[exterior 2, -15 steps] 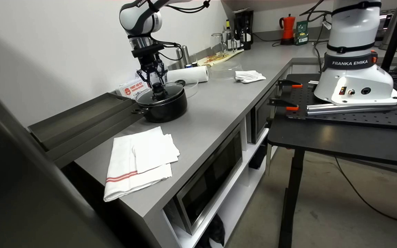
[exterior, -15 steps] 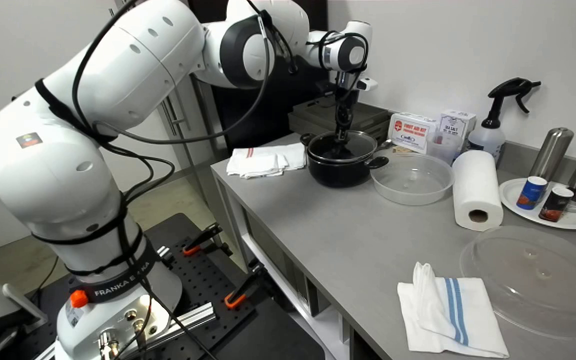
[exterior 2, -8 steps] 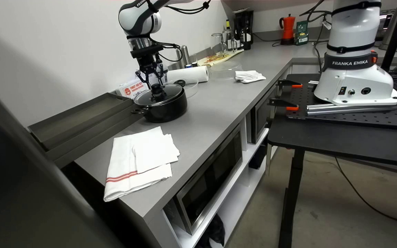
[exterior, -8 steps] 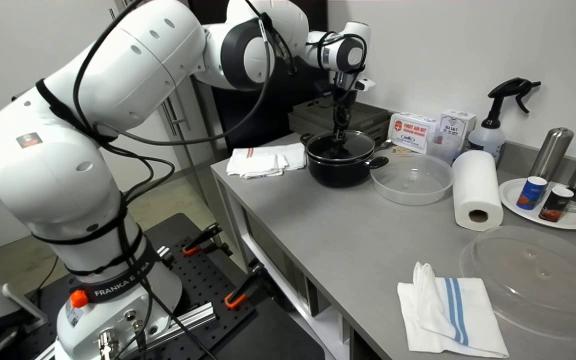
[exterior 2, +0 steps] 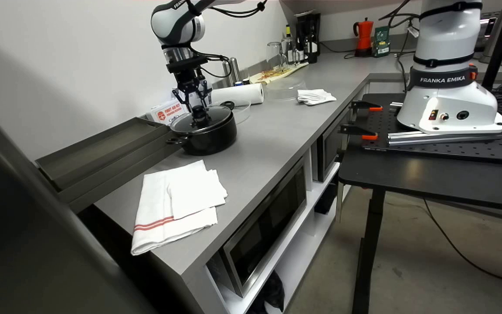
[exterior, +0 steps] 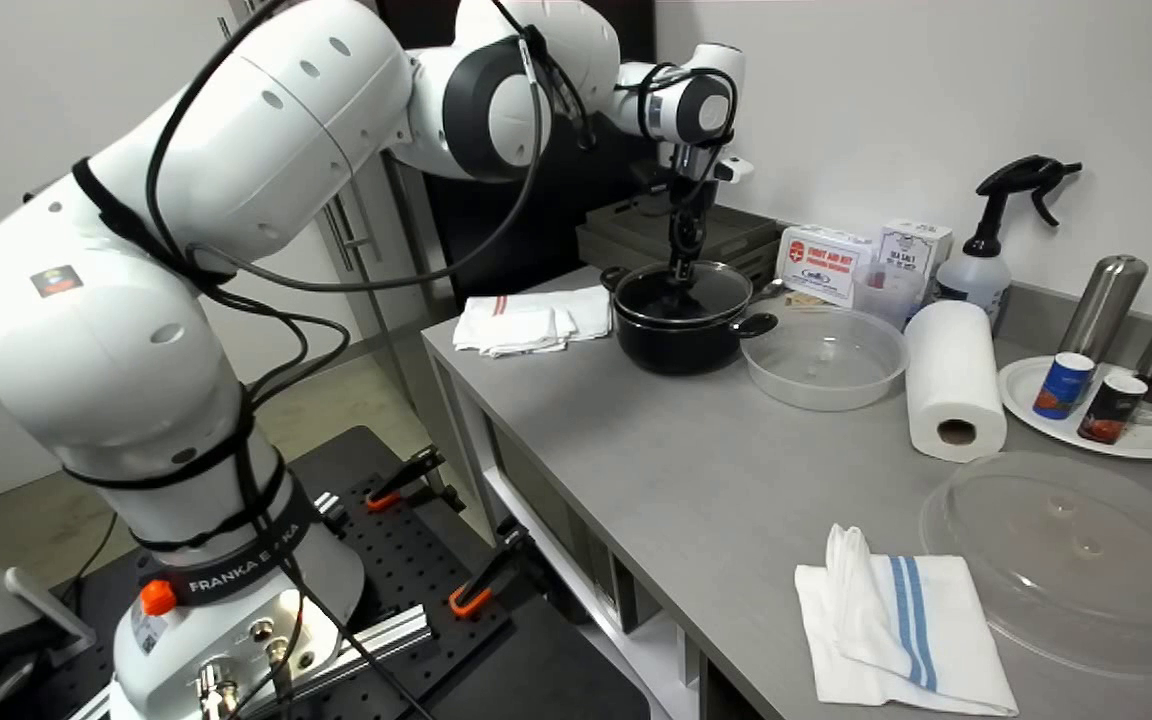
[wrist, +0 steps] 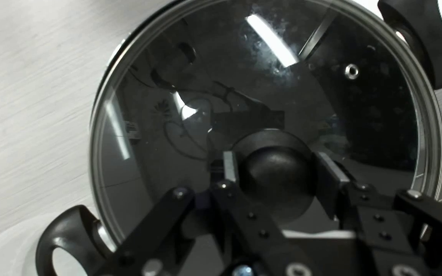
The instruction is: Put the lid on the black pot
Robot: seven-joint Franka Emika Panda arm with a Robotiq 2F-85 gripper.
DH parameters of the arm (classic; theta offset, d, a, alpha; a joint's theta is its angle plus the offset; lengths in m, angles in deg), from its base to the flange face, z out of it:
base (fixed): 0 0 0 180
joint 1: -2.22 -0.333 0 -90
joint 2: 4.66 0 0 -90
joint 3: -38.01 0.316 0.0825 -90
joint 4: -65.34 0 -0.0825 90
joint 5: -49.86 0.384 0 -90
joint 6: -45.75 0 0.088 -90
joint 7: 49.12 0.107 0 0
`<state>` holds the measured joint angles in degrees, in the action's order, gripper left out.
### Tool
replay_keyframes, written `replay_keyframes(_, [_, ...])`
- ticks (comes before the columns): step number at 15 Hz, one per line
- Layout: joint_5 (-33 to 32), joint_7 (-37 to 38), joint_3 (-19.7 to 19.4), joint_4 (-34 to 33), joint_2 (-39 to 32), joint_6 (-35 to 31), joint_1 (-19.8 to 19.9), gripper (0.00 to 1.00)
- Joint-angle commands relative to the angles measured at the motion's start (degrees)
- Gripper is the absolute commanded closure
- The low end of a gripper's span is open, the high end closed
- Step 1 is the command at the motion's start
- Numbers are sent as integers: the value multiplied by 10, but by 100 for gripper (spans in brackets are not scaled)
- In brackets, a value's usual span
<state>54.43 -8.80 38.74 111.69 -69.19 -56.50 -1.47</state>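
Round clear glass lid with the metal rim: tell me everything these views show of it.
The round clear glass lid has a thin silvery metal rim, a small metal-ringed vent and a rounded black centre knob. Its glass shows whitish smudges and reflections. It lies roughly level over the round black two-handled pot; whether fully seated, I cannot tell. The black two-finger gripper straddles the knob, its pads apparently pressed against both sides.

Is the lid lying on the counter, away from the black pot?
No, an exterior view shows the lid over the black pot, beneath the pincer.
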Motion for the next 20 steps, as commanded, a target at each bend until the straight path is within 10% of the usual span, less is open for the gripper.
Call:
replay_keyframes(1, [7, -18, 8, -20, -5, 16, 10, 75])
replay_keyframes(20, [8, -44, 18, 26, 17, -3, 16, 75])
